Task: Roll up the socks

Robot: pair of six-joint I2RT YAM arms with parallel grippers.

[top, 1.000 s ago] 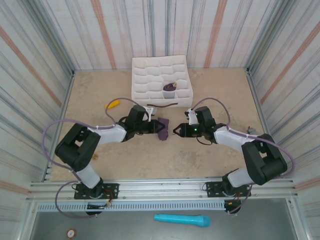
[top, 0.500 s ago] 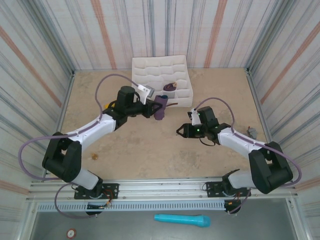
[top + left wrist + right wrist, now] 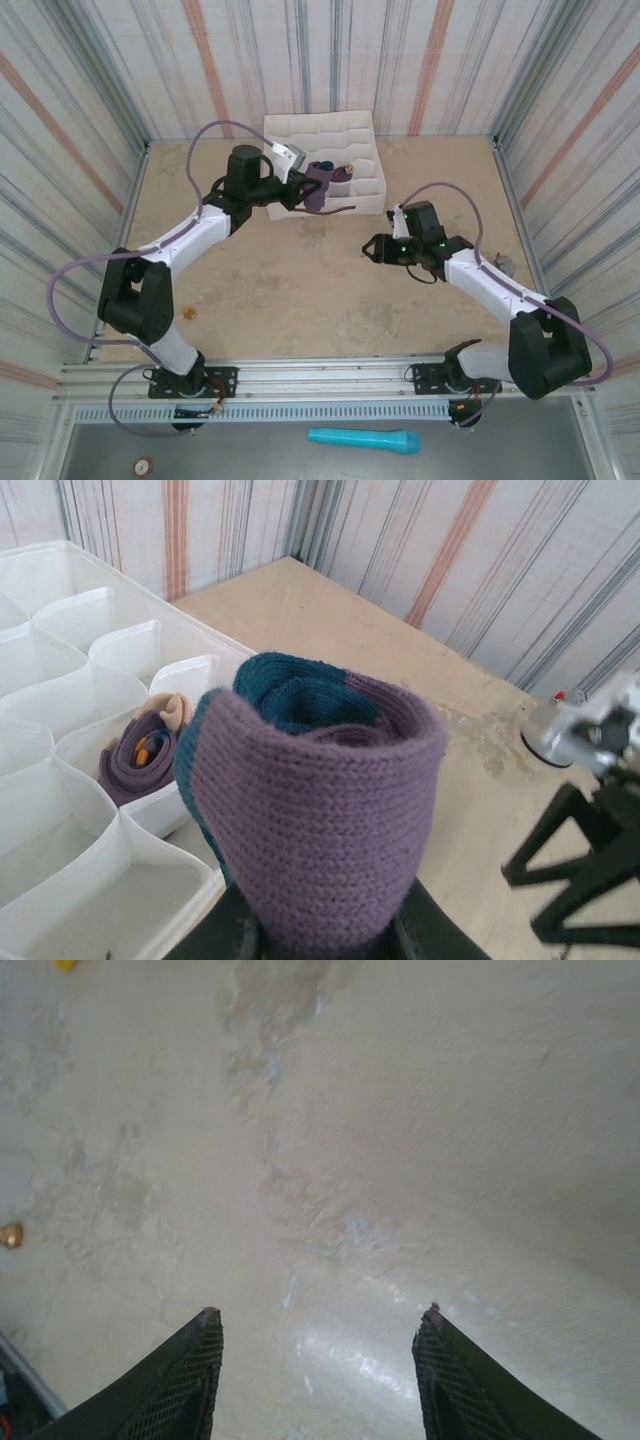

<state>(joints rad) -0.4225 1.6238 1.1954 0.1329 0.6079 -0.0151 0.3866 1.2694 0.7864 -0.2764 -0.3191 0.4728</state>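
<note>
My left gripper (image 3: 308,192), clamped on the rolled sock (image 3: 320,810), has carried it from the middle of the bench (image 3: 300,300) to the near edge of the divided tray (image 3: 300,140). My right gripper (image 3: 315,1312), jaws apart and empty, has drawn back rightward.

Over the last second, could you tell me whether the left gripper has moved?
Yes. The left gripper, shut on the rolled sock, has moved away from the robot. It was well short of the white tray and is now at its near edge.
</note>
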